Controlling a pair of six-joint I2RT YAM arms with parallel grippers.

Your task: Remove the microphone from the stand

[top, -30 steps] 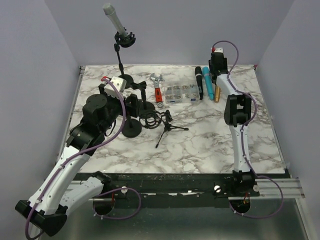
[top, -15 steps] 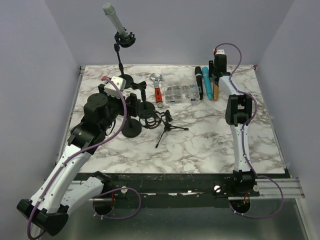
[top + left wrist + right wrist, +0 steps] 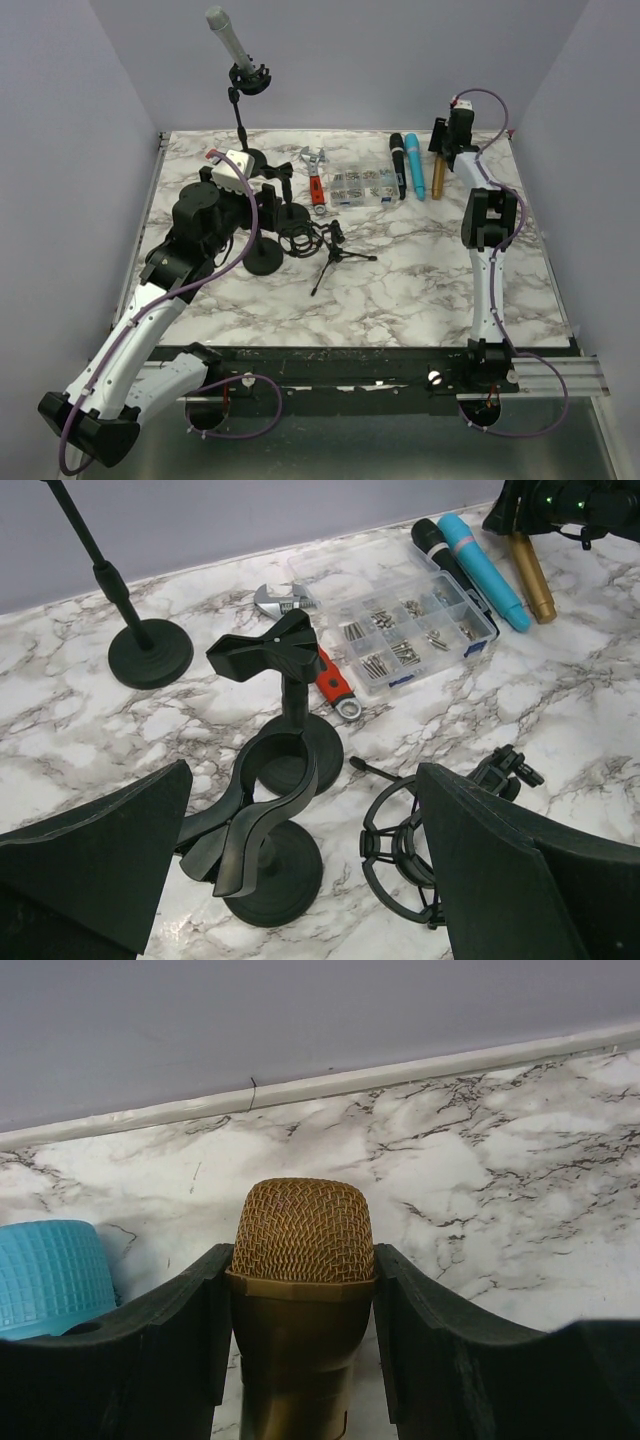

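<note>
Jaws of right gripper (image 3: 302, 1265) clamping gold microphone (image 3: 302, 1225), rounded mesh head, smooth metallic body

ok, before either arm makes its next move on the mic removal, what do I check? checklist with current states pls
1. Target out of its holder: not ok. The grey microphone sits in the tall stand's clip.
2. A free hand to grasp with: ok. The left gripper has its jaws wide open and holds nothing.
3. Other hand free: not ok. The right gripper is closed on the gold microphone.
4. Safe to release: cannot tell. The gold microphone lies along the table beside the blue microphone, but whether its weight is down is unclear.
5. Free hand at the target: not ok. The left gripper is high over the empty clamp stands.
</note>
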